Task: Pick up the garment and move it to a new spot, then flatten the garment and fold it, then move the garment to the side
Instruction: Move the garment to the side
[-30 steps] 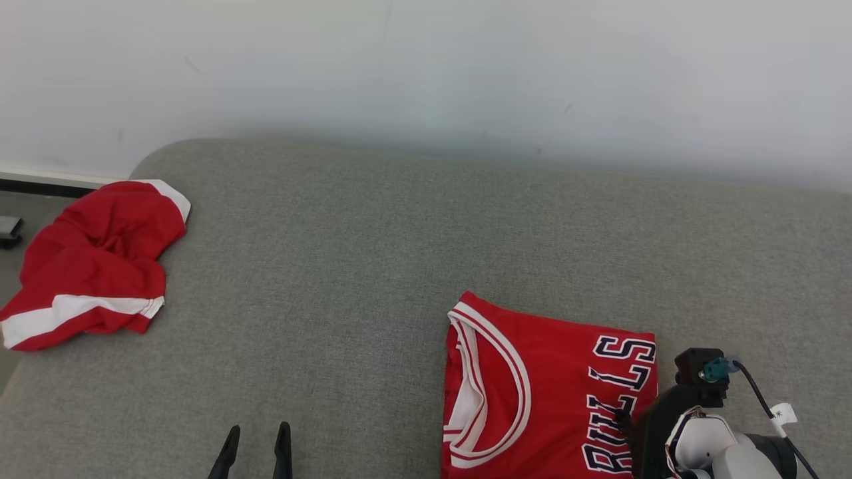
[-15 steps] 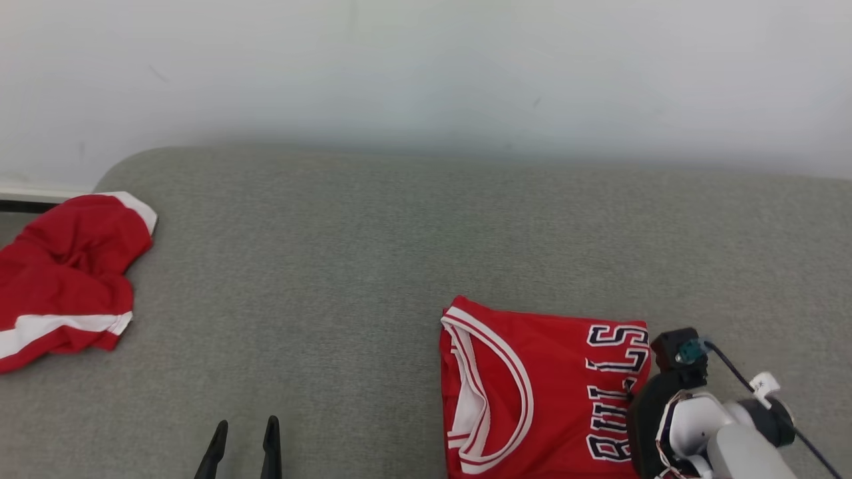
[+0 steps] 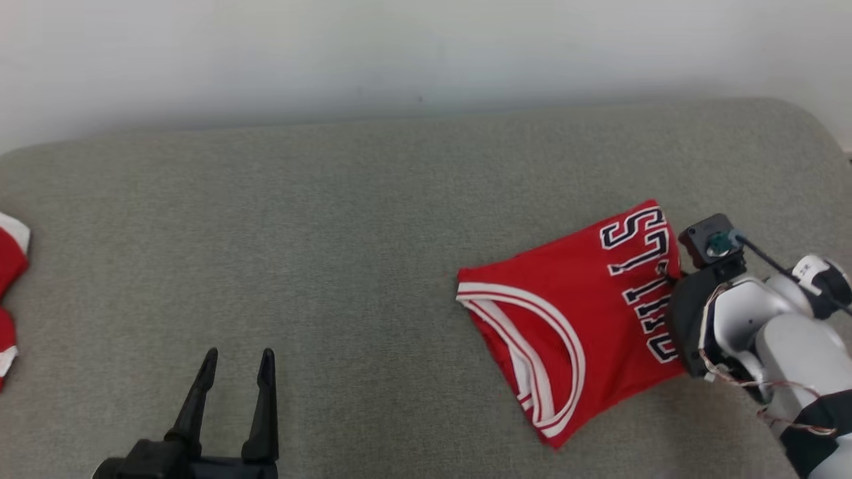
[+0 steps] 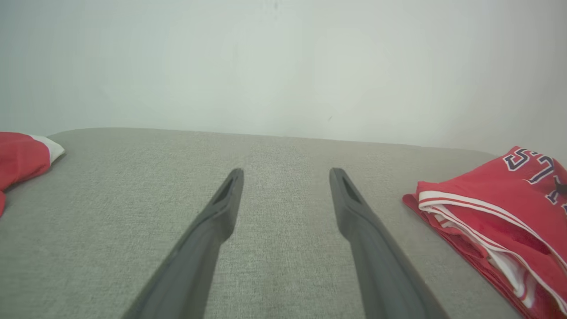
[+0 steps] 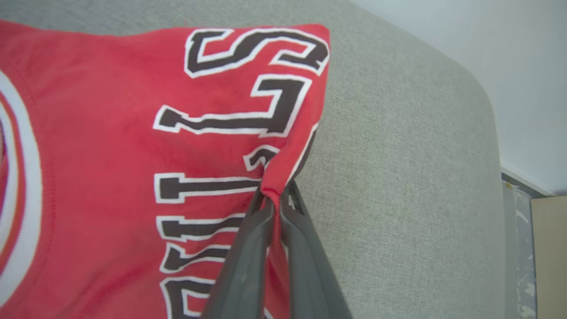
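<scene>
My right gripper (image 5: 277, 197) was clamped on the jersey (image 5: 102, 133), its two fingers pinching a raised fold of the red fabric at the edge beside the dark lettering. The jersey lay folded and tilted on the right part of the grey cushion (image 3: 333, 233), collar toward the middle and lettered end at my wrist. My left gripper (image 3: 239, 356) stood over the cushion at the lower left, fingers spread with nothing between them, well apart from the jersey. A second garment (image 3: 8, 266), red and white, lay at the cushion's far left edge.
</scene>
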### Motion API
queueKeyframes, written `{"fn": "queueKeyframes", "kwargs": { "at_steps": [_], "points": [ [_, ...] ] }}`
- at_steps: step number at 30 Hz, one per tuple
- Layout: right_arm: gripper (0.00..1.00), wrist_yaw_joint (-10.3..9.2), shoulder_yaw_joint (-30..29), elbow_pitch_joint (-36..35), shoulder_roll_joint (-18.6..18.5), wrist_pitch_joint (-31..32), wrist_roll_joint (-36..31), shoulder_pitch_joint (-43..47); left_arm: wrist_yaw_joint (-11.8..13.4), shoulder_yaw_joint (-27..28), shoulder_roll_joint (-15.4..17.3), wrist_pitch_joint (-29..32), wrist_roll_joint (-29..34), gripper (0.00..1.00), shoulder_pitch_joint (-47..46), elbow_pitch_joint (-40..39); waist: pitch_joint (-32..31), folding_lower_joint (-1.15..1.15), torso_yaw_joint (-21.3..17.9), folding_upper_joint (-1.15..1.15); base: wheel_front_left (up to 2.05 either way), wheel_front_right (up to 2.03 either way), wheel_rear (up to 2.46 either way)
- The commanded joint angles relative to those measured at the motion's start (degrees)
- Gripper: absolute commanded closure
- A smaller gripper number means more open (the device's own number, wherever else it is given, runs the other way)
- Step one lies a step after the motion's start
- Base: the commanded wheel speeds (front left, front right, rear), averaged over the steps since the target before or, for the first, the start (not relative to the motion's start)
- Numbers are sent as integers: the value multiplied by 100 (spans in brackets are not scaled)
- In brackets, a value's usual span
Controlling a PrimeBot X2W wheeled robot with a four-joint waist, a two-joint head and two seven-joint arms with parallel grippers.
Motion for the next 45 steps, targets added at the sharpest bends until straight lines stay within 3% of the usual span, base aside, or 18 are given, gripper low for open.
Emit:
{"fn": "queueKeyframes", "kwargs": {
  "at_steps": [1, 21, 34, 37, 38, 39, 40, 41, 42, 43, 45],
  "points": [
    [100, -18, 70, 46, -223, -154, 52, -280, 3, -29, 84, -16, 79, 0, -180, -123, 618, -1, -614, -1, 0, 0, 0],
    [100, -18, -134, 1084, -1243, -1584, 10, -1424, 3, -534, 686, -16, 298, 0, -848, -930, 1712, -1, -1564, -1, 0, 0, 0],
    [100, -18, -508, 1616, -1327, -2616, -634, -1702, 3, -607, 930, -16, 312, 0, -723, -1139, 1937, -1, -1668, -1, 0, 0, 0],
    [55, -18, -590, 1697, -1307, -2775, -846, -1721, 3, -595, 943, -16, 292, 0, -718, -1156, 1943, -1, -1637, -1, 0, 0, 0],
    [53, -18, -612, 1715, -1309, -2826, -914, -1733, 3, -604, 945, -16, 283, 0, -730, -1159, 1956, -1, -1615, -1, 0, 0, 0],
    [61, -18, -685, 1748, -1275, -2941, -1001, -1750, 3, -612, 953, -16, 268, 0, -774, -1159, 1970, -1, -1576, -1, 0, 0, 0],
    [59, -18, -719, 1774, -1253, -2981, -1051, -1753, 3, -617, 952, -16, 263, 0, -783, -1159, 1971, -1, -1560, -1, 0, 0, 0],
    [50, -18, -756, 1803, -1242, -3004, -1099, -1766, 3, -633, 951, -16, 256, 0, -793, -1159, 1975, -1, -1538, -1, 0, 0, 0],
    [15, -17, -800, 1815, -1213, -3046, -1138, -1789, 3, -634, 952, -16, 258, 0, -795, -1156, 1974, -1, -1524, -1, 0, 0, 0],
    [0, -18, -847, 1837, -1184, -3048, -1186, -1804, 3, -633, 950, -16, 257, 0, -790, -1149, 1969, -1, -1507, -1, 0, 0, 0],
    [0, -18, -925, 1882, -1102, -3069, -1247, -1796, 3, -621, 946, -16, 257, 0, -778, -1125, 1950, -1, -1474, -1, 0, 0, 0]
  ]
}}
